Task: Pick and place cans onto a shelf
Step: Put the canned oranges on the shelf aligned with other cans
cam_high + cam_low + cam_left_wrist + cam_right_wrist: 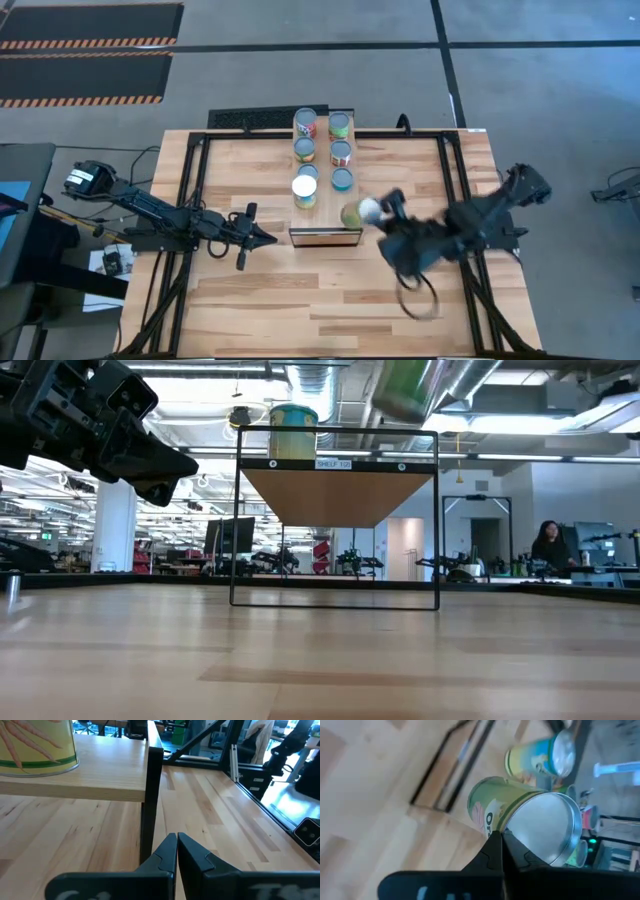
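Note:
The shelf (325, 233) stands at the table's middle and bears several cans in two rows, among them a white-topped one (304, 186) and a red-and-white one (305, 123). My right gripper (383, 212) carries a green can with a grey top (353, 214) over the shelf's near right corner. The low view shows this can (405, 388) blurred and tilted, higher than the shelf top (340, 495). My left gripper (266, 238) is shut and empty, just left of the shelf's near left corner. My right gripper meets the green can at the edge of its grey top (512, 837), coming at a slant from the table's right side. The fingers (492, 847) look almost closed there, and they hide the exact hold. The can is lifted clear and tilted, top toward the gripper.
Dark frame rails (195, 200) run along the table's left and right sides. A cable loop (415, 295) hangs below my right arm. Bare tabletop (320, 300) lies near the front edge. A person (548, 545) sits far off in the room.

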`<state>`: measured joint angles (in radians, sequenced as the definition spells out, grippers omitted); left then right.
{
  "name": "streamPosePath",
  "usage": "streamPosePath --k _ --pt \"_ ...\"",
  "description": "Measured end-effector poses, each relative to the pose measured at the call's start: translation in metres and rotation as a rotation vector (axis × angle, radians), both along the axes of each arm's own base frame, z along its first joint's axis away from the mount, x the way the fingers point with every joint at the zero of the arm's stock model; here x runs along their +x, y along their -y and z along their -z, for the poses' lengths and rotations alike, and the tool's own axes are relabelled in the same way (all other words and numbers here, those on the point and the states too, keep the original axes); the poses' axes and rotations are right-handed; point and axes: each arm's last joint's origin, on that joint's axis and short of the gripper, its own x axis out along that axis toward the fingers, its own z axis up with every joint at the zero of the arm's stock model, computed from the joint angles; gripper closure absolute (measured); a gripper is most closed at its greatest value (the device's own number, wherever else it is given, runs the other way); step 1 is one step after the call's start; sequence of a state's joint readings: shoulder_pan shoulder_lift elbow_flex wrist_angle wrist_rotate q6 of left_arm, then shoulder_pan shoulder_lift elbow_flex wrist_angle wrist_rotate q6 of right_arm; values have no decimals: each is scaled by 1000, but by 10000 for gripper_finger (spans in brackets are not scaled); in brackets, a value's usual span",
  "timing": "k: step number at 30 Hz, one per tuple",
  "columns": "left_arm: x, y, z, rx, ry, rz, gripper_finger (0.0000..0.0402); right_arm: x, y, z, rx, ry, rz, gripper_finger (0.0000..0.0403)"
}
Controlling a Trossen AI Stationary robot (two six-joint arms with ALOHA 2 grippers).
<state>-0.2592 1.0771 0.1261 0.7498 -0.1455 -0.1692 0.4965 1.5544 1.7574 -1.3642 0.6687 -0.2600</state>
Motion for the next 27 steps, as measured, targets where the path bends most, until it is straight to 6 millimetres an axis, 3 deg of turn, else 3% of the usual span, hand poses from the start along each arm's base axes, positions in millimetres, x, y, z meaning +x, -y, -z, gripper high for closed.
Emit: streamPosePath --k 8,13,27 --pt "0 0 0 0 0 0 401 30 50 7 44 -108 -3 396" --pt "0 0 1 2 -6 0 401 39 59 12 117 -135 -19 395" --pt "0 0 2 -11 -20 4 401 63 73 33 80 -200 13 394"
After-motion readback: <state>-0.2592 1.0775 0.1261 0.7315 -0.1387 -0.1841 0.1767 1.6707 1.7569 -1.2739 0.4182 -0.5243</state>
